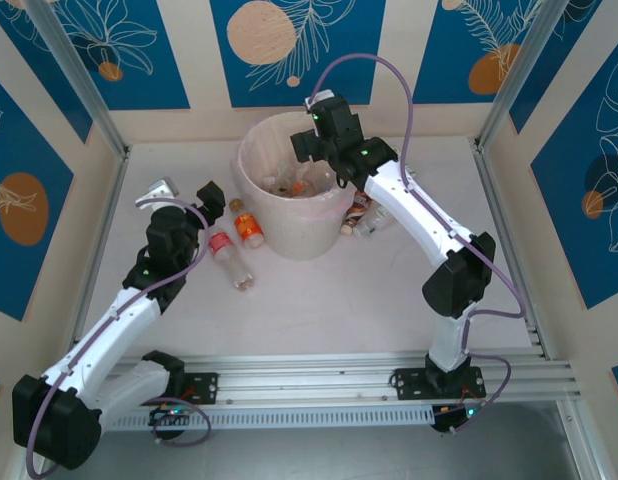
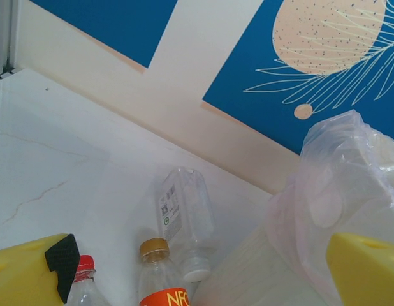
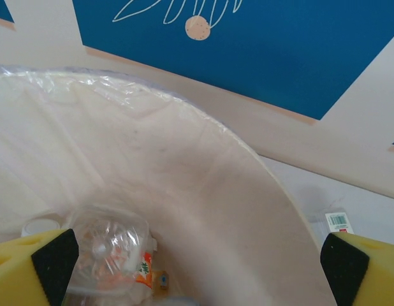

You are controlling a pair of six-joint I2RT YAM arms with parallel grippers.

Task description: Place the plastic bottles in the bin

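The bin (image 1: 289, 225), a pale cream bucket with a thin liner, stands at the table's middle back with several plastic bottles (image 1: 299, 185) inside. My right gripper (image 1: 324, 165) hangs open over its mouth. In the right wrist view the right gripper (image 3: 197, 274) holds nothing, and a crushed orange-labelled bottle (image 3: 111, 255) lies below on the bin's floor. My left gripper (image 1: 207, 195) is open just left of the bin. The left gripper (image 2: 197, 280) looks down on an orange-labelled gold-capped bottle (image 2: 160, 284), a clear white-capped bottle (image 2: 184, 213) and a red-capped bottle (image 2: 84, 274).
A red-labelled bottle (image 1: 229, 258) and the orange-labelled one (image 1: 249, 228) lie left of the bin on the table. More bottles (image 1: 364, 215) lie against the bin's right side. The bin liner (image 2: 337, 185) bulges close to my left fingers.
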